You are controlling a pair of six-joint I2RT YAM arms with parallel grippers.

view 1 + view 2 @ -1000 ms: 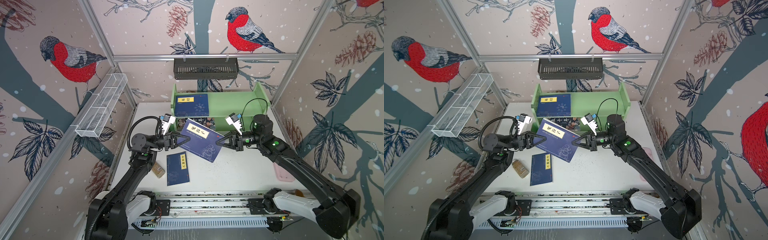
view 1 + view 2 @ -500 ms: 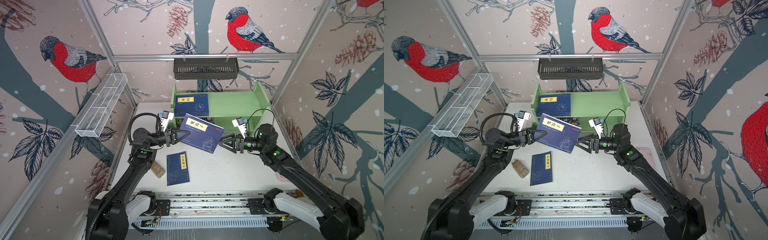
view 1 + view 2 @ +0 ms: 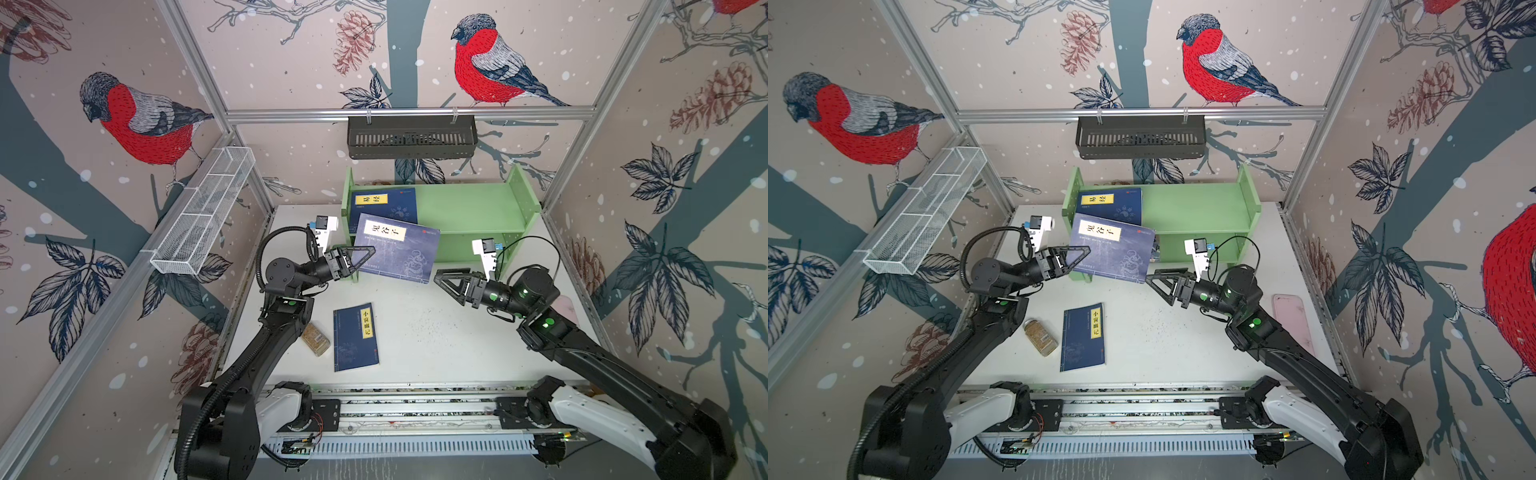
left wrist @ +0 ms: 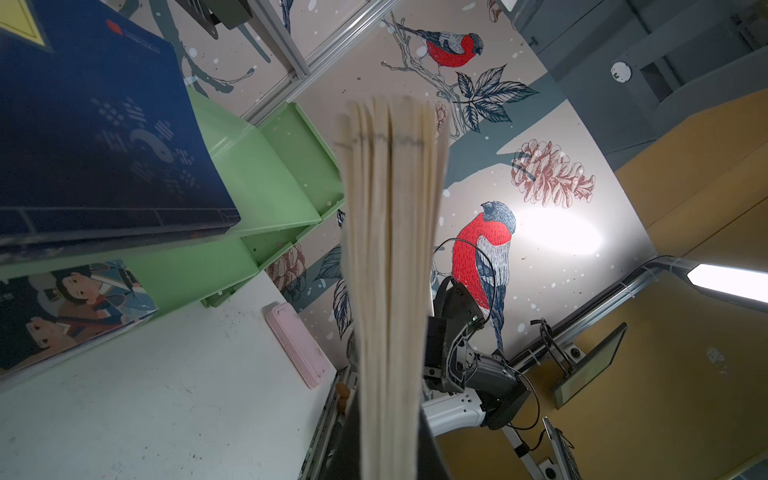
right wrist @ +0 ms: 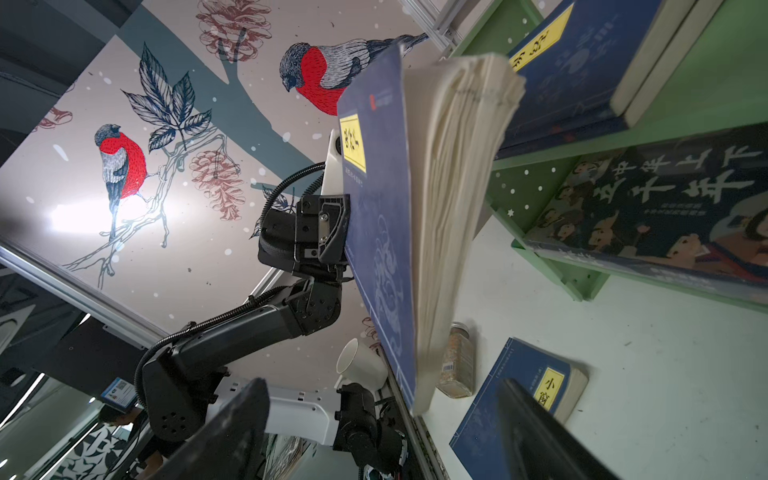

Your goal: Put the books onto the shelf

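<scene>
- Currently on the placing step for one navy paperback. The left gripper is clamped on one edge of the held book, which hangs in the air, tilted, with its pages fanning loose.
- The right gripper has its jaws apart and empty. It sits just off the book's free edge and does not touch it.
- The shelf stands just past the left jaws' tips, behind the held book.
  - Upper tier: two navy books lie flat, one on the other, at the end nearer the left jaws.
  - Lower tier: the cartoon-cover book lies flat.
- Judgement: the next move is to close the right gripper on the held book's free edge, with the book still in the air. With a grip on one edge only the pages sag, so a corner could catch the side panel.
- The table book lies flat below and between both grippers, not yet shelved. A small jar lies just beside it.
- Nothing shows in the white wire mesh basket. The inside of the black slotted basket is mostly hidden.
</scene>
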